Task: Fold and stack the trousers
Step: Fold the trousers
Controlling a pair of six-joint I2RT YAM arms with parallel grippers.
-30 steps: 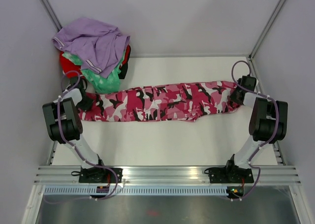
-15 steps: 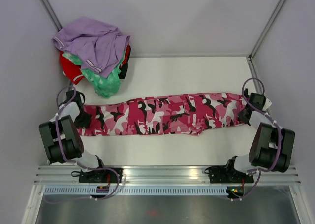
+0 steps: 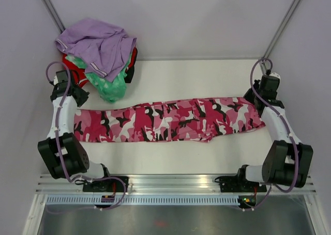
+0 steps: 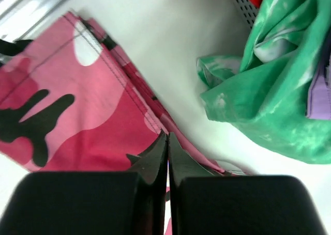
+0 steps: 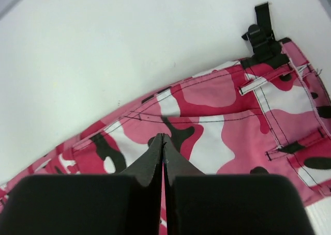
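Soft, light, floppy trousers [image 3: 170, 121] span the desk [image 3: 207, 77]; their corners near its left and right edges likely suit pinching. Left gripper [image 4: 167, 137] and right gripper [image 5: 163, 137]: jaws clenched, empty.

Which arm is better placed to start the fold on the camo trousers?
Right, probably. The right gripper hangs shut over the waistband end of the trousers with open table beside it. The left gripper, also shut, sits by the hem with the green garment close alongside.
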